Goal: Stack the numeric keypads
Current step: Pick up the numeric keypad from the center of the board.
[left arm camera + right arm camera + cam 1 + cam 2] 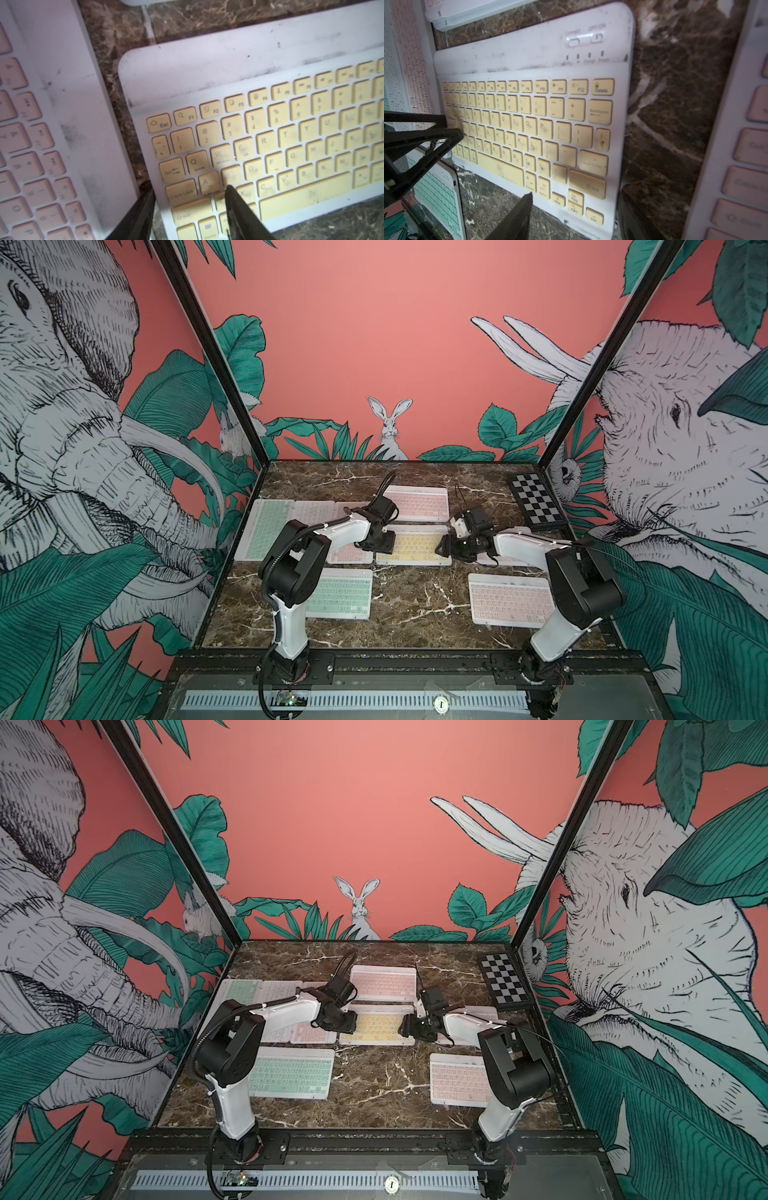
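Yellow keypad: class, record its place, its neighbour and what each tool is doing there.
Item: yellow keypad
Place: flat on table, centre
Behind it: far pink keypad
Left tool: straddles its left end; grip unclear
Right tool: open, at its right end
Stacked: not yet

The left arm (pixel 291 568) and right arm (pixel 582 585) rise from their bases with elbows bent high and forearms angling inward, so the left gripper (pixel 379 548), pointing down with its fingers (pixel 236 205) partly open, faces the nearby right gripper (pixel 440 549), whose jaws are spread wide.
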Robot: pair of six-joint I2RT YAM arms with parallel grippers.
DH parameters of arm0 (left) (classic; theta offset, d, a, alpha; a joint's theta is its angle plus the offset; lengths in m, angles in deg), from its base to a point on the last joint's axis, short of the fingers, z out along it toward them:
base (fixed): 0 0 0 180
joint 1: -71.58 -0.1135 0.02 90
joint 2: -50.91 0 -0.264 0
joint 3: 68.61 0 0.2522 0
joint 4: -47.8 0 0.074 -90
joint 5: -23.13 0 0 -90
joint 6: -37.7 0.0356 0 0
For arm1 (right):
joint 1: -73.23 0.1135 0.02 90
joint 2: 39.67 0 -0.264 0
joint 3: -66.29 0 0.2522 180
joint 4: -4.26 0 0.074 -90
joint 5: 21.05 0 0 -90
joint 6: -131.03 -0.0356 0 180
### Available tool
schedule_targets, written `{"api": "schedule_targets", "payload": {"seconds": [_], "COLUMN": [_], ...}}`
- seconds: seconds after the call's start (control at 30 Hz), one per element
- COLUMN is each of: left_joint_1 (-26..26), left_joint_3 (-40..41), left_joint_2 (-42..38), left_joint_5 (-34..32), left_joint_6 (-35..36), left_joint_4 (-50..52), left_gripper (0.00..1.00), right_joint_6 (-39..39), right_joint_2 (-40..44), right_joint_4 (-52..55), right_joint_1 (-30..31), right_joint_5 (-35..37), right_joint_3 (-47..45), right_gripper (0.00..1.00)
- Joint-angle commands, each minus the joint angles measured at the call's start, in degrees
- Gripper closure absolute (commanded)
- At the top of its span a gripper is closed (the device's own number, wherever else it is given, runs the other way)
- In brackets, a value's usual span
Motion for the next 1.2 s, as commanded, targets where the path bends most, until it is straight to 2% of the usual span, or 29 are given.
{"api": "schedule_targets", "payload": {"seconds": [0.0,0.53,0.77,1.17], "left_joint_1": [0.40,0.57,0.60,1.19], "left_joint_3": [-0.62,-0.10,-0.19,-0.27], "left_joint_2": [1.05,0.87,0.87,1.54], "left_joint_5": [-0.59,-1.56,-1.42,-1.21], "left_joint_6": [0.88,1.32,1.23,1.06], "left_joint_4": [1.60,1.59,1.58,1.55], "left_gripper": [0.44,0.44,0.44,0.44], "right_joint_6": [-0.03,3.80,2.04,-3.98], "right_joint_2": [-0.18,-2.91,-5.43,-4.26], "right_joint_4": [1.58,5.29,2.64,-5.41], "right_joint_1": [0.37,0.41,0.44,0.51], "right_joint_5": [2.23,6.59,3.93,-3.04], "right_joint_3": [-0.11,6.35,7.21,3.50], "right_gripper": [0.35,0.34,0.34,0.34]}}
